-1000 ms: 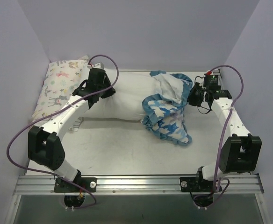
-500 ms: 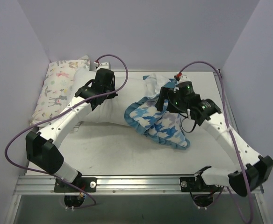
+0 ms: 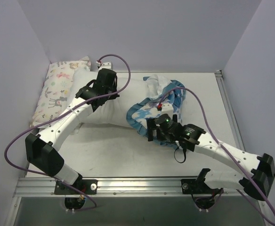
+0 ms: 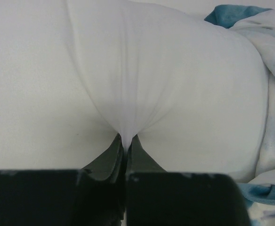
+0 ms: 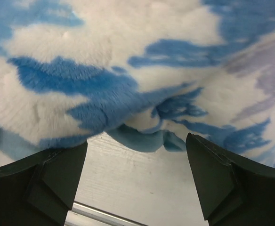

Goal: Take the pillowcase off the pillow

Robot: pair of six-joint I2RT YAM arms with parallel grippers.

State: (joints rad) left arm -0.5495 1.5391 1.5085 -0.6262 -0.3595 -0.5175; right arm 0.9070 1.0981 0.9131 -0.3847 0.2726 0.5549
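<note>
Pillow [image 3: 121,106] lies across the far half of the table [image 3: 114,150], its left end beside a printed pillow [image 3: 57,89]. Pillowcase [image 3: 149,110] is bunched at the pillow's right end, ruffled edge on the tabletop. Left gripper [image 4: 125,143] is clamped tight, pinching a fold of pillow fabric. Right gripper [image 5: 136,143] is wide open, holding nothing, low at the pillowcase's near edge.

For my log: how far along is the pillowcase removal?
Done: pillowcase bunched at the right end of the pillow, which is mostly bare. In hand: left gripper pinches the pillow; right gripper open at the pillowcase's near edge. Left: pulling it fully off.
</note>
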